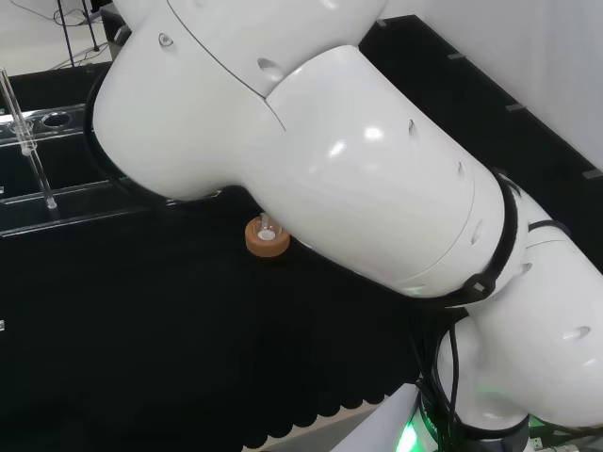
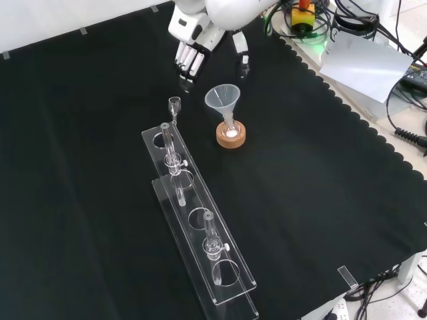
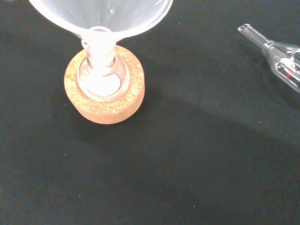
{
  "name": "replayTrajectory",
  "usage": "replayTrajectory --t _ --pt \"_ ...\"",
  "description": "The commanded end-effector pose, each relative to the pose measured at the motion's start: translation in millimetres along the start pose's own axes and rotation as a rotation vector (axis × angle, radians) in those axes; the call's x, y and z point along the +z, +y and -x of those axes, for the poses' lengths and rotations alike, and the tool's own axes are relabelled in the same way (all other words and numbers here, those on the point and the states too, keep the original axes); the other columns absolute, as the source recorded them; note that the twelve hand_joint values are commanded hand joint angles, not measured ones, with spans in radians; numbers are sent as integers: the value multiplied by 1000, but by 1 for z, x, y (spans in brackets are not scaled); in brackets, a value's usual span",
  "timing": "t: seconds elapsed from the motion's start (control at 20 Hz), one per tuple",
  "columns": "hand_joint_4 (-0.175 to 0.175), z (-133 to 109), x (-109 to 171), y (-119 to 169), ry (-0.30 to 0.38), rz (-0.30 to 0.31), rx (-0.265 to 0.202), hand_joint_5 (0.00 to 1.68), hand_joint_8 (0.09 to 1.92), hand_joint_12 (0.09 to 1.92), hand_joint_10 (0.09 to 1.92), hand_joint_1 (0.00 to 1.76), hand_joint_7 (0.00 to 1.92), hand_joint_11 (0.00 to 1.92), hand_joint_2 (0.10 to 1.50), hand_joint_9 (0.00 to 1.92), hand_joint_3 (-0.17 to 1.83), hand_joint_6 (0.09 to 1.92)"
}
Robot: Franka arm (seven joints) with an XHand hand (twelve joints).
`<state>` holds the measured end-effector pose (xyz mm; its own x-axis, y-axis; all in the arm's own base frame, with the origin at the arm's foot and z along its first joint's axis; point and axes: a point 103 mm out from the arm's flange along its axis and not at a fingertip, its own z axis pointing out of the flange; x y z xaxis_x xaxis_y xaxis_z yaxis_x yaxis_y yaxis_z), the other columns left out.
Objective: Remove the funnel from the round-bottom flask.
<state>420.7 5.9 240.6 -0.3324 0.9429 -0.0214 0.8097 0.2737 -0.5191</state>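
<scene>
In the front view, nearest the camera, a clear rack (image 2: 200, 220) runs from about 5 o'clock up toward 11 o'clock, with glass tubes (image 2: 210, 238) standing in its holes. Beyond its far end, close to the middle of the view and slightly toward 12 o'clock, the cork ring (image 2: 231, 136) sits on the black cloth (image 2: 320, 173). The round-bottom flask (image 2: 231, 131) rests in that ring, and the funnel (image 2: 222, 99) stands upright with its stem down the flask's neck, so the funnel is not yet removed. At 10 o'clock from the ring a small glass piece (image 2: 175, 105) stands just beside the rack's end.

Farther off, at 12 o'clock from the funnel, the hand (image 2: 193, 47) hangs above the cloth. Its fingers (image 2: 189, 63) point downward, relaxed and spread from the thumb (image 2: 241, 57), with a wide gap between them. It holds nothing and touches nothing; it is near the funnel but clearly apart from it.

The wrist view looks past the palm onto the funnel's bowl (image 3: 101, 16), the flask neck (image 3: 101, 51) and the cork ring (image 3: 104, 89) below.

Judging from this, the step in hand is the approach. The next move calls for bringing the hand down around the funnel's bowl, closing fingers and thumb on its rim, and lifting straight up so the stem clears the neck without tipping the flask off its stand.
</scene>
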Motion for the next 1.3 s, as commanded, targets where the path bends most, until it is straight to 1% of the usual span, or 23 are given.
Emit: replayTrajectory --t 0.05,0.3,0.4,0.45,0.55,1.0,1.15,1.3 --pt "-44 -6 11 13 6 -13 -5 131 698 1436 758 513 24 376 622 288 372 87" --pt "-45 -8 25 20 28 -19 -34 127 701 1432 759 511 30 391 625 300 362 87" --pt "-46 -7 28 21 27 -20 -25 127 702 1430 759 511 34 395 626 305 358 87" --pt "-46 -6 29 22 18 -24 -12 128 702 1430 760 512 35 398 627 309 356 87" --pt "-47 -7 31 22 8 -23 -12 133 703 1428 760 515 38 403 629 314 353 87" --pt "-52 -11 38 26 6 -15 -61 153 707 1419 756 538 51 412 638 333 347 87" --pt "-53 -12 40 27 4 -15 -68 159 709 1417 755 542 57 413 640 351 346 87" --pt "-54 -11 38 26 3 -11 -63 166 707 1411 728 545 62 418 643 372 341 87"
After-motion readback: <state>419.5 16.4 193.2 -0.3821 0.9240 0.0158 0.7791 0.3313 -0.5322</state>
